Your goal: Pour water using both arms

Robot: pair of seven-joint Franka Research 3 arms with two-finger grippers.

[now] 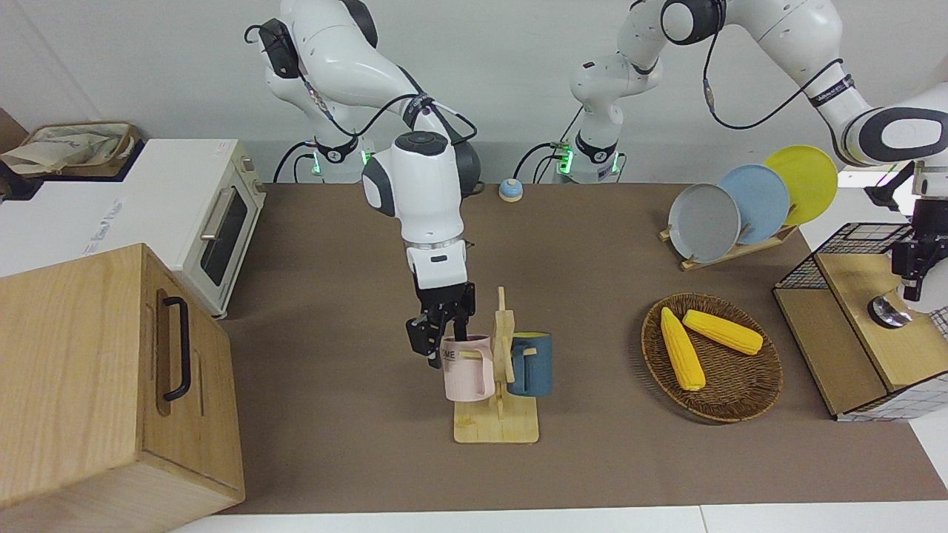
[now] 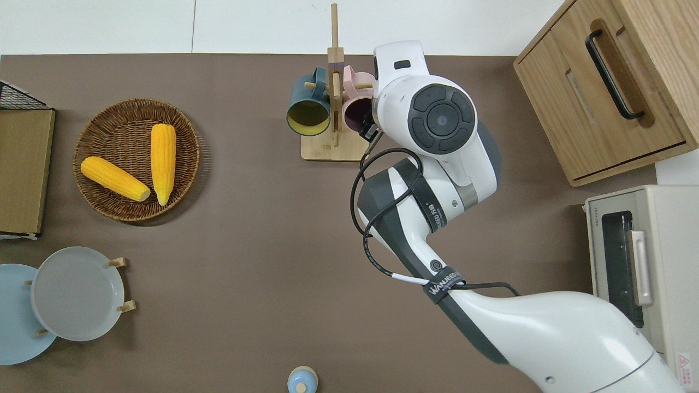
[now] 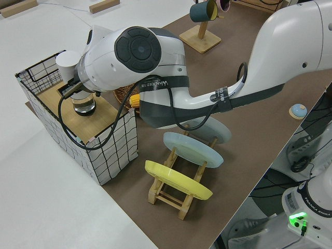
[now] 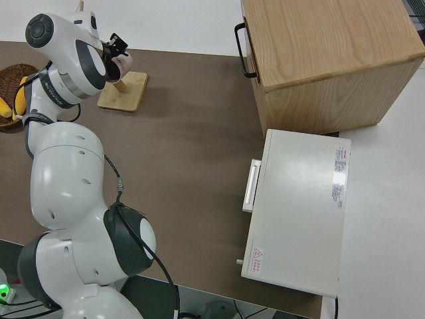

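Observation:
My right arm reaches to the wooden mug rack (image 1: 498, 426). Its gripper (image 1: 441, 339) is open at the rim of the pink mug (image 1: 466, 370), one finger inside the mug and one outside it. A dark blue mug (image 1: 532, 364) hangs on the rack's other peg. In the overhead view the right wrist hides most of the gripper, and the pink mug (image 2: 356, 112) and the blue mug (image 2: 308, 112) show beside it. My left gripper (image 1: 912, 287) is around the side of a white container with a clear bottom on the wooden shelf in the wire basket (image 1: 852, 237); the vessel also shows in the left side view (image 3: 84, 105).
A wicker basket (image 1: 748, 403) holds two corn cobs (image 1: 681, 348). A plate rack (image 1: 740, 200) with three plates stands nearer to the robots. A wooden cabinet (image 1: 89, 385) and a white toaster oven (image 1: 215, 222) stand at the right arm's end. A small blue bell (image 1: 510, 189) is near the bases.

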